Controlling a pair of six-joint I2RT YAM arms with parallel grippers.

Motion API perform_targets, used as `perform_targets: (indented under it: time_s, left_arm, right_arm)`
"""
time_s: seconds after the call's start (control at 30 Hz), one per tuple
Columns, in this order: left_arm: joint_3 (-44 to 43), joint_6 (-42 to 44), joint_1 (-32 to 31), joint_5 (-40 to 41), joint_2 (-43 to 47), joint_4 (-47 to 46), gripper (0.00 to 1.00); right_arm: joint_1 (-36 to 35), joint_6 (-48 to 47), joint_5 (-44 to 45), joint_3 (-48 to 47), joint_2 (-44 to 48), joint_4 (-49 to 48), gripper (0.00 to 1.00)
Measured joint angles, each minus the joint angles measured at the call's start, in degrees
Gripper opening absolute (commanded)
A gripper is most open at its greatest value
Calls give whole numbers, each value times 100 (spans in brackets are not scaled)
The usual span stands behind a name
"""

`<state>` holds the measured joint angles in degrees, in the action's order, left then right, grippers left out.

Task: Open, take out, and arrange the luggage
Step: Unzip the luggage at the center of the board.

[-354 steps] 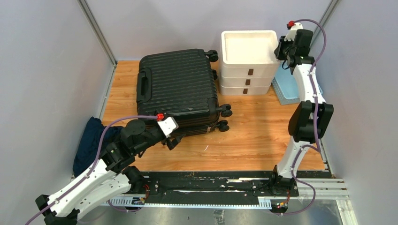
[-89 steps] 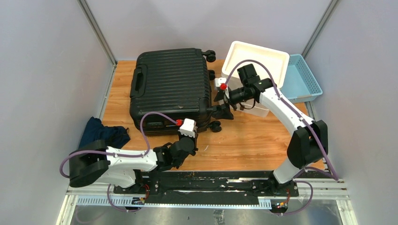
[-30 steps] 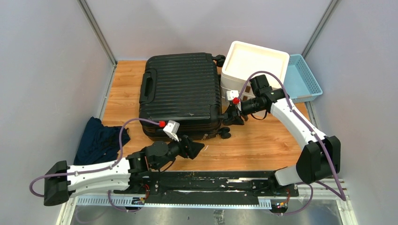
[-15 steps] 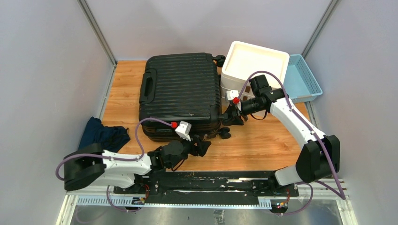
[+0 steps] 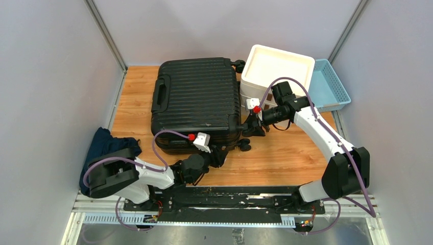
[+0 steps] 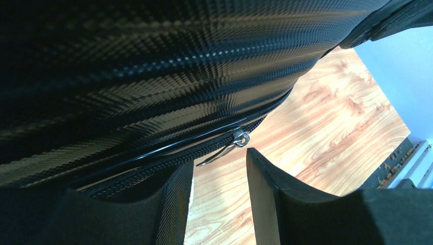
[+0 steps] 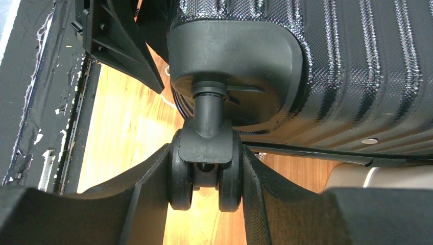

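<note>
The luggage (image 5: 196,99), a black ribbed hard-shell suitcase, lies flat and zipped on the wooden floor. My right gripper (image 5: 251,126) is at its near right corner. The right wrist view shows this gripper (image 7: 206,149) shut on a twin caster wheel (image 7: 206,171), one finger pressing each side. My left gripper (image 5: 218,154) is low at the suitcase's near edge. Seen from the left wrist, it (image 6: 219,159) is open with only bare floor between the fingers (image 6: 171,204). The metal zipper pull (image 6: 234,142) hangs from the seam just beyond the fingertips, untouched.
A white drawer unit (image 5: 278,69) stands against the suitcase's right side, with a light-blue basket (image 5: 331,84) beyond it. A dark-blue cloth (image 5: 110,148) lies at the near left. The black base rail (image 5: 230,196) runs along the near edge, and grey walls enclose the floor.
My left gripper has pulled back and in toward the suitcase's near edge, close to the zipper, and its jaws have narrowed. The right arm has moved across and down to grip the caster wheel.
</note>
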<state>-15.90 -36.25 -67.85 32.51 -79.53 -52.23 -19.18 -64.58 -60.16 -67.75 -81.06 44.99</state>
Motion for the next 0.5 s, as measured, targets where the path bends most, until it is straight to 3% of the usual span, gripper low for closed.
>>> perform_targets:
  time_s: [0.1, 0.5]
  left_arm:
    - [0, 48, -11, 31, -208, -302, 41]
    - [0, 179, -11, 17, -315, -538, 34]
  right_arm:
    - [0, 0, 0, 0, 0, 0, 15]
    - [0, -4, 0, 0, -2, 0, 15]
